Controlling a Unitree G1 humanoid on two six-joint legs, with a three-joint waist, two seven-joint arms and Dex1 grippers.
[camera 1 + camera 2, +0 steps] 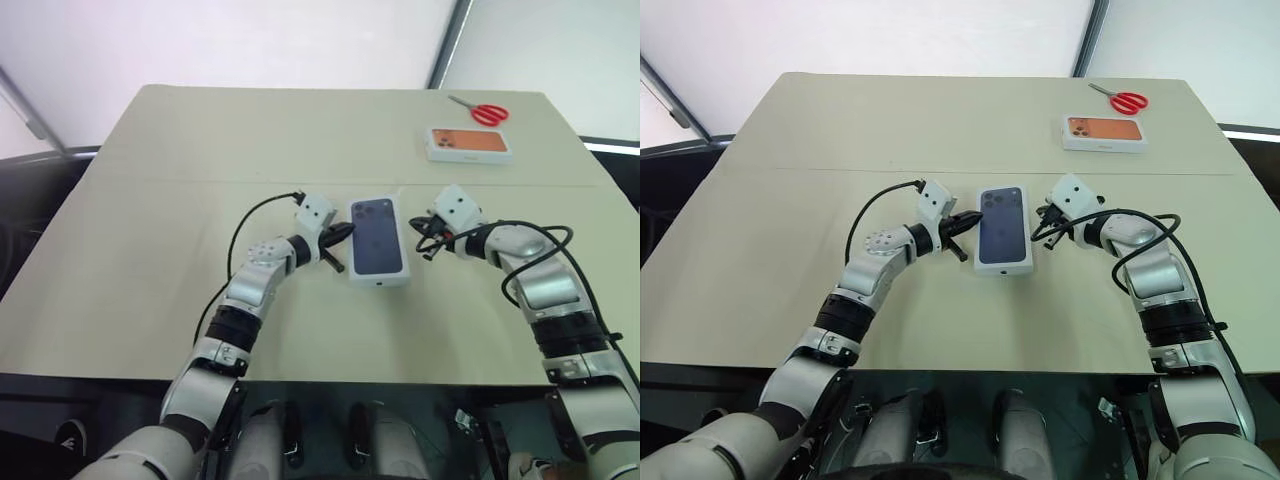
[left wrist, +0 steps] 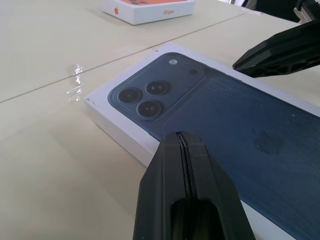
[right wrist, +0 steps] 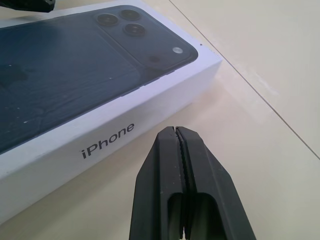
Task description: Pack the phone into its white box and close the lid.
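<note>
the white box (image 1: 379, 240) lies flat near the middle of the table (image 1: 150, 200), closed, with the lid (image 1: 1002, 228) seated on it and the dark blue phone picture facing up. the side wall toward the right arm reads "iphone". the phone itself cannot be seen.

the left gripper (image 1: 343, 233) sits just beside the box's left edge, its black fingers (image 2: 185, 170) pressed together and holding nothing; whether the tip touches the box cannot be told. the right gripper (image 1: 424, 237) is just off the right edge, its fingers (image 3: 182, 165) also pressed together and empty, a little apart from the box wall.

far back on the right side of the table lies a second box (image 1: 469, 144) with an orange phone picture, and red scissors (image 1: 481, 111) lie just behind it.
</note>
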